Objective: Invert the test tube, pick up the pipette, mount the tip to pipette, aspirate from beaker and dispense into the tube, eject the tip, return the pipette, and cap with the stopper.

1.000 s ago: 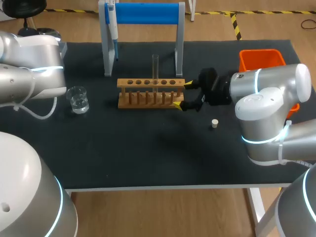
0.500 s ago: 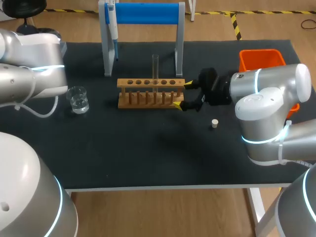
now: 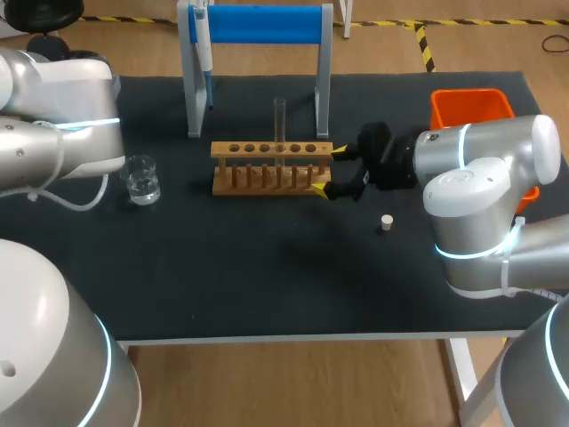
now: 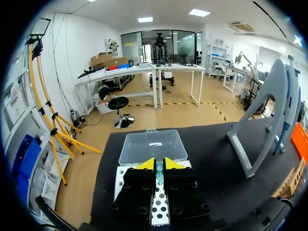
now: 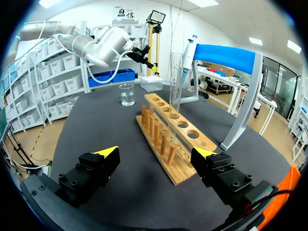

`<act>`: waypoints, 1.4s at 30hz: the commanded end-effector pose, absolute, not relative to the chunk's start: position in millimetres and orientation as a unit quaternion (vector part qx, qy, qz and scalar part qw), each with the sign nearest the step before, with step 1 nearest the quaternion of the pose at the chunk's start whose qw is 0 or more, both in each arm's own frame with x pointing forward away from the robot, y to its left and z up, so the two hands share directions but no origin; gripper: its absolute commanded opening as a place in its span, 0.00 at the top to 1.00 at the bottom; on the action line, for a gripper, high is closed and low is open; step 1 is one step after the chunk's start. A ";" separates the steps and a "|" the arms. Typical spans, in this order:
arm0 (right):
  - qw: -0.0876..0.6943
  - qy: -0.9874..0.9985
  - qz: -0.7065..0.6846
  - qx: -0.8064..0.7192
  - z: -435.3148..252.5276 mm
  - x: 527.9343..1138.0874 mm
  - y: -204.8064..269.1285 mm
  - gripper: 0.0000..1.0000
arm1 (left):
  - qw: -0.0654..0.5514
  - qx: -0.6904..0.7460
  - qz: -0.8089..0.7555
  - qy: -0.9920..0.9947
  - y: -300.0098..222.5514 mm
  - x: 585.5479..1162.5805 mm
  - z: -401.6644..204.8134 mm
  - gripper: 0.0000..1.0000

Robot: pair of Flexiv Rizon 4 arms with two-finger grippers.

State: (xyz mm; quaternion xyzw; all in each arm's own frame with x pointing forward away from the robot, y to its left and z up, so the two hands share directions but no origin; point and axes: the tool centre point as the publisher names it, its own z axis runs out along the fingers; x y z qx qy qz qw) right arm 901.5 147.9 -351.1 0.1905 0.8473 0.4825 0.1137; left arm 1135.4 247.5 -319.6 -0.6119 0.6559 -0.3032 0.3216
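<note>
The test tube [image 3: 279, 120] was seen upright in the rack [image 3: 267, 178], so the inverting was judged done. The pipette [image 3: 204, 53], at the rack's 11 o'clock, was not yet picked up. The right gripper [image 3: 327, 169] was wide open at the rack's 3 o'clock end and the left gripper [image 4: 159, 164] was narrowed. The beaker [image 3: 140, 178] was at 9 o'clock and the stopper [image 3: 387, 222] at 4 o'clock.

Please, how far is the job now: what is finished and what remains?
Done, it seems: the test tube stands upright in the wooden rack. In hand: nothing in the open right gripper, which is at the rack's end. Remaining: the pipette hangs on its stand, the beaker holds liquid, the stopper lies on the table.
</note>
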 end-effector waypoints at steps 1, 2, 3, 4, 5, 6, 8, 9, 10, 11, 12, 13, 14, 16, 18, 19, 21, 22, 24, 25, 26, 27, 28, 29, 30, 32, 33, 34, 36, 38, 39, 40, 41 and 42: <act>0.113 0.847 0.483 0.190 -350.7 901.4 146.7 0.00 | 0.334 -0.608 -0.311 0.650 244.5 1128.6 -311.9 1.00; 0.113 0.847 0.483 0.190 -350.7 901.4 146.7 0.00 | 0.337 -0.608 -0.312 0.648 244.1 1128.2 -309.0 1.00; 0.113 0.847 0.483 0.190 -350.7 901.4 146.7 0.00 | 0.340 -0.606 -0.313 0.647 243.5 1128.0 -305.9 1.00; 0.113 0.847 0.483 0.190 -350.7 901.4 146.7 0.00 | 0.345 -0.604 -0.314 0.646 242.8 1127.6 -302.5 1.00; 0.113 0.847 0.483 0.190 -350.7 901.4 146.7 0.00 | 0.350 -0.602 -0.313 0.646 242.4 1127.3 -299.2 1.00; 0.113 0.847 0.483 0.190 -350.7 901.4 146.7 0.00 | 0.352 -0.602 -0.314 0.644 242.0 1126.6 -295.4 1.00; 0.113 0.847 0.483 0.190 -350.7 901.4 146.7 0.00 | 0.360 -0.599 -0.318 0.641 241.1 1123.6 -286.6 1.00; 0.113 0.847 0.483 0.190 -350.7 901.4 146.7 0.00 | 0.361 -0.599 -0.319 0.640 240.1 1121.0 -281.4 1.00; 0.113 0.847 0.483 0.190 -350.7 901.4 146.7 0.00 | 0.362 -0.594 -0.328 0.639 237.8 1117.2 -275.0 1.00; 0.113 0.847 0.483 0.190 -350.7 901.4 146.7 0.00 | 0.366 -0.582 -0.337 0.644 233.1 1113.2 -267.8 1.00; 0.113 0.847 0.483 0.190 -350.7 901.4 146.7 0.00 | 0.363 -0.567 -0.346 0.653 225.8 1106.7 -258.5 1.00; 0.113 0.847 0.483 0.190 -350.7 901.4 146.7 0.00 | 0.353 -0.546 -0.355 0.672 218.0 1101.2 -251.7 1.00; 0.113 0.847 0.483 0.190 -350.7 901.4 146.7 0.00 | 0.349 -0.517 -0.365 0.691 208.7 1094.4 -245.3 1.00; 0.113 0.847 0.483 0.190 -350.7 901.4 146.7 0.00 | 0.319 -0.470 -0.392 0.723 190.9 1077.0 -231.4 1.00; 0.113 0.847 0.483 0.190 -350.7 901.4 146.7 0.00 | 0.283 -0.411 -0.423 0.757 170.5 1054.4 -215.4 1.00; 0.113 0.847 0.483 0.190 -350.7 901.4 146.7 0.00 | 0.264 -0.370 -0.430 0.780 159.9 1042.4 -208.6 1.00; 0.113 0.847 0.483 0.190 -350.7 901.4 146.7 0.00 | 0.222 -0.298 -0.441 0.817 139.2 1015.5 -195.8 1.00; 0.113 0.847 0.483 0.190 -350.7 901.4 146.7 0.00 | 0.222 -0.298 -0.441 0.817 139.2 1015.5 -195.8 1.00; 0.113 0.847 0.483 0.190 -350.7 901.4 146.7 0.00 | 0.222 -0.298 -0.441 0.817 139.2 1015.5 -195.8 1.00; 0.113 0.847 0.483 0.190 -350.7 901.4 146.7 0.00 | 0.222 -0.298 -0.441 0.817 139.2 1015.5 -195.8 1.00; 0.113 0.847 0.483 0.190 -350.7 901.4 146.7 0.00 | 0.222 -0.298 -0.441 0.817 139.2 1015.5 -195.8 1.00; 0.113 0.847 0.483 0.190 -350.7 901.4 146.7 0.00 | 0.222 -0.298 -0.441 0.817 139.2 1015.5 -195.8 1.00; 0.113 0.847 0.483 0.190 -350.7 901.4 146.7 0.00 | 0.222 -0.298 -0.441 0.817 139.2 1015.5 -195.8 1.00; 0.113 0.847 0.483 0.190 -350.7 901.4 146.7 0.00 | 0.222 -0.298 -0.441 0.817 139.2 1015.5 -195.8 1.00; 0.113 0.847 0.483 0.190 -350.7 901.4 146.7 0.00 | 0.222 -0.298 -0.441 0.817 139.2 1015.5 -195.8 1.00; 0.113 0.847 0.483 0.190 -350.7 901.4 146.7 0.00 | 0.222 -0.298 -0.441 0.817 139.2 1015.5 -195.8 1.00; 0.113 0.847 0.483 0.190 -350.7 901.4 146.7 0.00 | 0.222 -0.298 -0.441 0.817 139.2 1015.5 -195.8 1.00; 0.113 0.847 0.483 0.190 -350.7 901.4 146.7 0.00 | 0.222 -0.298 -0.441 0.817 139.2 1015.5 -195.8 1.00; 0.113 0.847 0.483 0.190 -350.7 901.4 146.7 0.00 | 0.222 -0.298 -0.441 0.817 139.2 1015.5 -195.8 1.00; 0.113 0.847 0.483 0.190 -350.7 901.4 146.7 0.00 | 0.222 -0.298 -0.441 0.817 139.2 1015.5 -195.8 1.00; 0.113 0.847 0.483 0.190 -350.7 901.4 146.7 0.00 | 0.222 -0.298 -0.441 0.817 139.2 1015.5 -195.8 1.00; 0.113 0.847 0.483 0.190 -350.7 901.4 146.7 0.00 | 0.222 -0.298 -0.441 0.817 139.2 1015.5 -195.8 1.00; 0.113 0.847 0.483 0.190 -350.7 901.4 146.7 0.00 | 0.222 -0.298 -0.441 0.817 139.2 1015.5 -195.8 1.00; 0.113 0.847 0.483 0.190 -350.7 901.4 146.7 0.00 | 0.222 -0.298 -0.441 0.817 139.2 1015.5 -195.8 1.00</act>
